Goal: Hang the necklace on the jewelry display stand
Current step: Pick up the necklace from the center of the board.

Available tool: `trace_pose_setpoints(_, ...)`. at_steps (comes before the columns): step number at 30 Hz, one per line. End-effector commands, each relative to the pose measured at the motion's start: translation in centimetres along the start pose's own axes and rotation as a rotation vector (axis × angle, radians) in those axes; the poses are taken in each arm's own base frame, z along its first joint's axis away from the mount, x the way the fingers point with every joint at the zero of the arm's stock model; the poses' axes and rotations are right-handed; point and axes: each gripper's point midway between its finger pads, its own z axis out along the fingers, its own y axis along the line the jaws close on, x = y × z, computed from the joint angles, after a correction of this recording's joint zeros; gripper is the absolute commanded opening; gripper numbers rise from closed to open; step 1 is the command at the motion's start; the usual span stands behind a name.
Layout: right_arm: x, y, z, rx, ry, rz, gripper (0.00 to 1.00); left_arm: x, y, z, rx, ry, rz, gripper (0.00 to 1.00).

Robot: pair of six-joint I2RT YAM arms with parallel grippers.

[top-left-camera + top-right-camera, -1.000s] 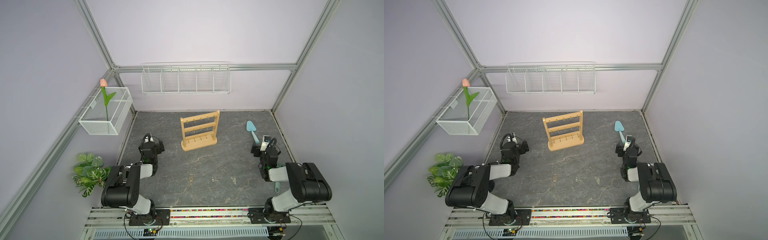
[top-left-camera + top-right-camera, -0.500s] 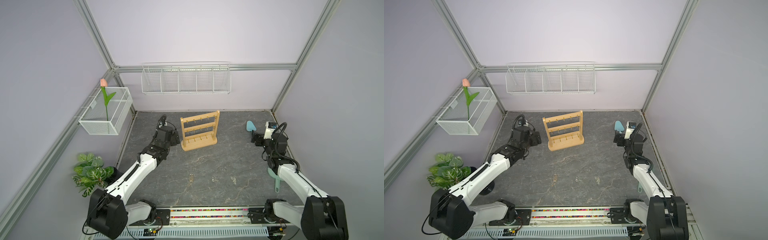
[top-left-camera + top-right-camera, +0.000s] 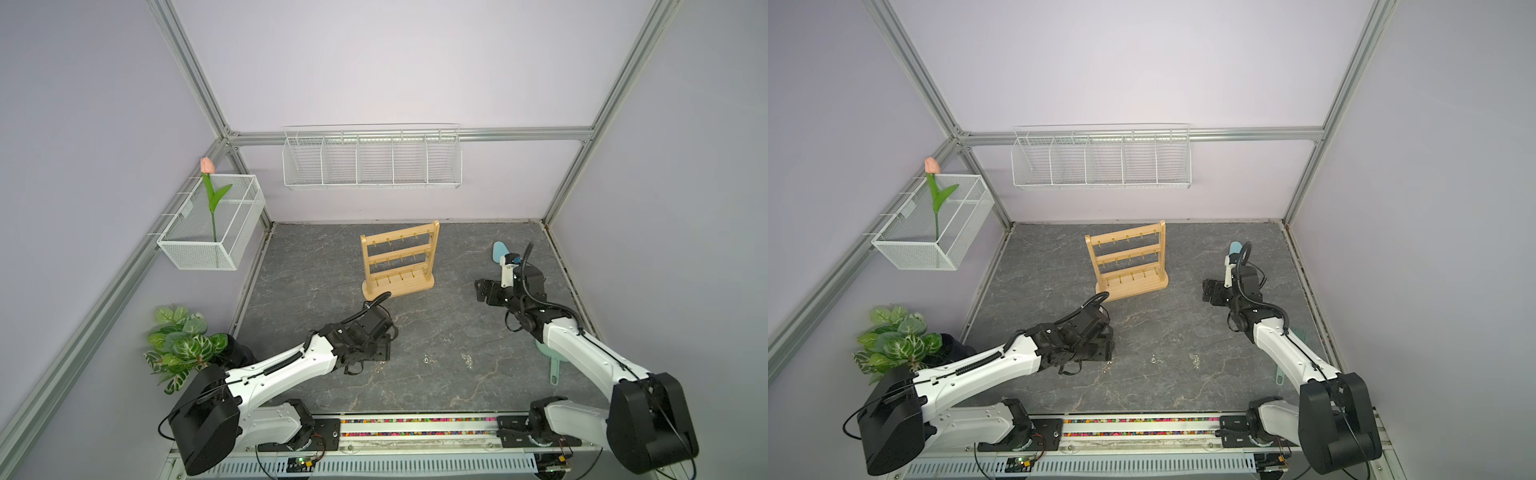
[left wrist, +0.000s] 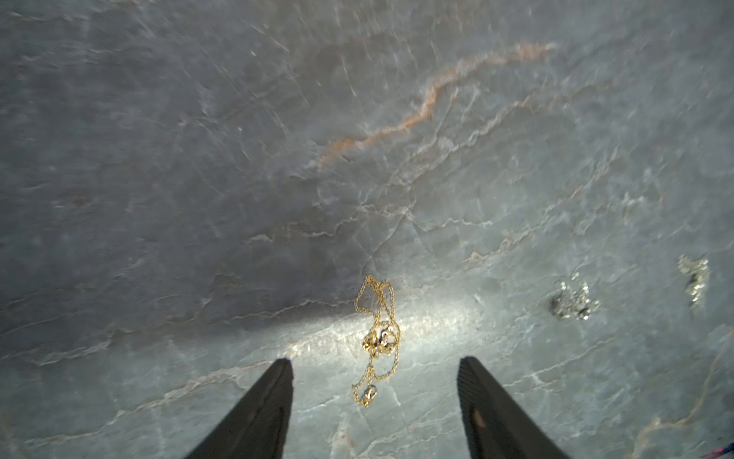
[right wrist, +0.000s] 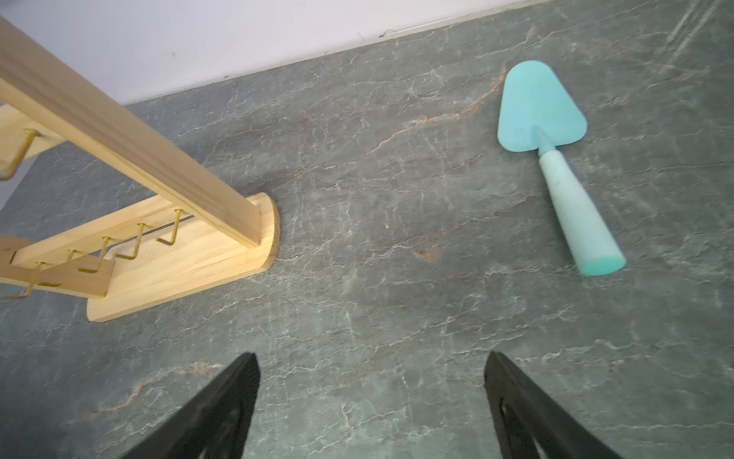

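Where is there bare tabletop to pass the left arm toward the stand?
Open slate tabletop lies left of the jewelry display stand up to the wall, and between its base and the two small trinkets. Crowded: right of the stand, where the right gripper and turquoise trowel sit; near front, the necklace between the left gripper's open jaws.

A light wooden jewelry display stand (image 3: 399,259) stands on the dark marbled stone desk (image 3: 316,257), mid-frame in both top views, toward the rear. Right of it lies a turquoise plastic trowel (image 3: 498,250), just behind the right hand (image 3: 482,289). Lower in frame, the left hand (image 3: 383,353) hangs over a thin gold chain necklace (image 4: 375,337), which lies on the desk between its fingers (image 4: 274,397), apart from both. A white wire wall basket (image 3: 372,158) hangs on the back wall above the stand.
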Motion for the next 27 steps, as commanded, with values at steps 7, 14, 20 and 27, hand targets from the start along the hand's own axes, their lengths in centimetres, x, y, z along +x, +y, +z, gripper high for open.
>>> trace_pose_setpoints(7, 0.3, 0.2, 0.3, 0.089, 0.048, 0.013, 0.89, 2.8, -0.8, 2.1, 0.024, 0.130, 0.065, 0.46)
trace_pose_setpoints(14, 0.5, 0.3, 0.6, 0.092, 0.046, 0.010, 0.89, 3.8, -0.1, 2.8, -0.011, 0.171, 0.107, 0.35)
trace_pose_setpoints(20, 0.6, 0.4, 0.9, 0.089, 0.052, 0.010, 0.89, 4.1, -0.1, 3.5, -0.037, 0.186, 0.148, 0.27)
trace_pose_setpoints(27, 0.6, 0.5, 0.9, 0.080, 0.053, 0.010, 0.89, 4.3, 0.3, 3.9, -0.074, 0.193, 0.179, 0.20)
